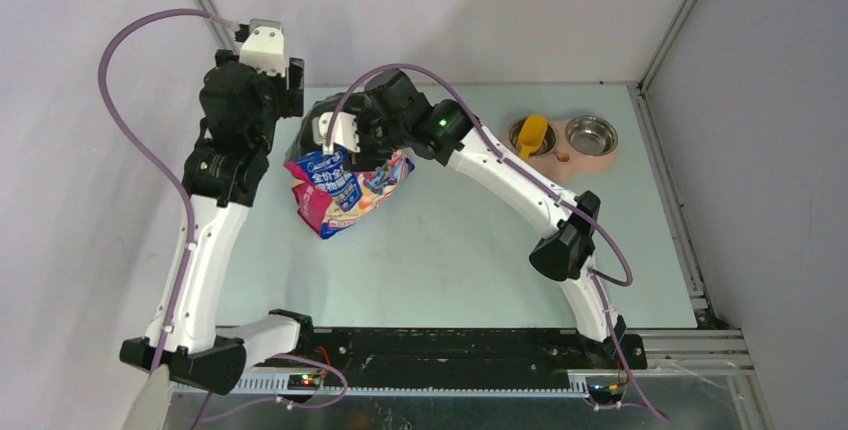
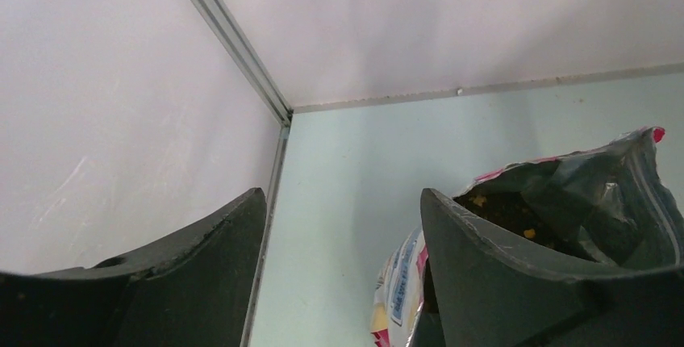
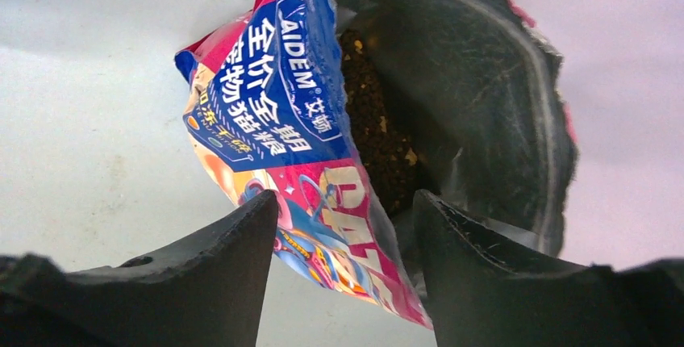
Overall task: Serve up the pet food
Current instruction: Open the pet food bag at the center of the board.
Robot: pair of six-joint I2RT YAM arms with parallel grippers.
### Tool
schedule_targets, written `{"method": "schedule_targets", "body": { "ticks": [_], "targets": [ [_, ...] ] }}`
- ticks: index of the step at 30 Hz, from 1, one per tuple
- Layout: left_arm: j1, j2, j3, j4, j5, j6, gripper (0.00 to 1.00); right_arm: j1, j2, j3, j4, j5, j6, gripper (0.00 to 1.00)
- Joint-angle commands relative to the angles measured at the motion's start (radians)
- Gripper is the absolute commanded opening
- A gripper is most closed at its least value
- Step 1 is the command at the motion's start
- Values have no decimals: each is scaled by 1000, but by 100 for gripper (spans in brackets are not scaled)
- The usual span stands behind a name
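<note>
The glossy pink-and-blue bag (image 1: 345, 190) stands tilted at the back left of the table, its mouth open. Dark brown pet food (image 3: 375, 133) shows inside it, and again in the left wrist view (image 2: 504, 211). My right gripper (image 3: 347, 195) is open and straddles the bag's printed front wall (image 3: 274, 97). One finger (image 3: 476, 266) is at the mouth side, the other outside; neither presses the wall. My left gripper (image 2: 342, 194) is open beside the bag's top edge, with bare table between its fingers.
A pink double feeder (image 1: 563, 158) with two steel bowls sits at the back right. A yellow scoop (image 1: 532, 135) lies in its left bowl. White walls close in the back and left, and a metal rail (image 2: 270, 194) runs along the left wall.
</note>
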Motion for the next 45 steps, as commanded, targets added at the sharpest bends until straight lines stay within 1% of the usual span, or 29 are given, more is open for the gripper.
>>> {"method": "schedule_targets", "body": {
  "ticks": [1,2,4,6,7,8,9,10,11,12,13,18,25,28,29,30,31,32,33,35,37,42,45],
  "targets": [
    [8,-70,-65,75,-35,44,78,-16,39,38,-21,-44,31,62],
    [8,-77,-76,82,-38,51,78,-24,40,40,-43,-82,42,60],
    [14,-90,-103,88,-43,58,79,-29,43,49,-63,-124,62,53],
    [18,-99,-121,91,-44,62,79,-34,43,59,-64,-151,93,38],
    [22,-106,-130,90,-44,63,78,-37,41,68,-62,-160,107,33],
    [23,-108,-141,92,-44,64,79,-41,39,75,-62,-183,139,25],
    [25,-115,-145,93,-44,66,79,-48,31,88,-62,-201,156,21],
    [26,-118,-157,95,-44,70,79,-50,25,93,-64,-234,184,15],
    [27,-125,-162,96,-46,72,79,-55,11,97,-64,-246,206,10],
    [27,-129,-172,97,-47,77,79,-54,5,99,-65,-259,215,2],
    [27,-131,-177,98,-50,80,79,-54,-9,100,-67,-263,223,0],
    [30,-142,-199,104,-52,86,79,-59,-54,98,-112,-342,234,0],
    [30,-142,-204,99,-35,74,79,-86,-98,92,-109,-552,342,0],
    [30,-142,-204,92,-25,72,79,-87,-102,71,-96,-540,361,0],
    [30,-142,-205,90,-22,72,80,-88,-102,65,-93,-517,358,9],
    [30,-142,-205,86,-13,72,81,-95,-102,62,-91,-511,357,16],
    [30,-145,-204,84,0,74,85,-105,-102,60,-85,-505,359,34],
    [30,-145,-204,81,6,77,86,-110,-104,59,-79,-502,362,43],
    [30,-146,-202,79,15,79,88,-114,-106,57,-71,-497,365,60],
    [30,-144,-201,74,18,86,92,-108,-111,56,-41,-451,375,74],
    [31,-145,-202,72,8,90,93,-91,-104,57,-8,-390,383,79],
    [64,-171,-221,64,20,77,95,-43,-51,73,71,-201,386,84],
    [103,-189,-224,53,42,69,96,-30,4,114,93,-162,386,86]
  ]
}}
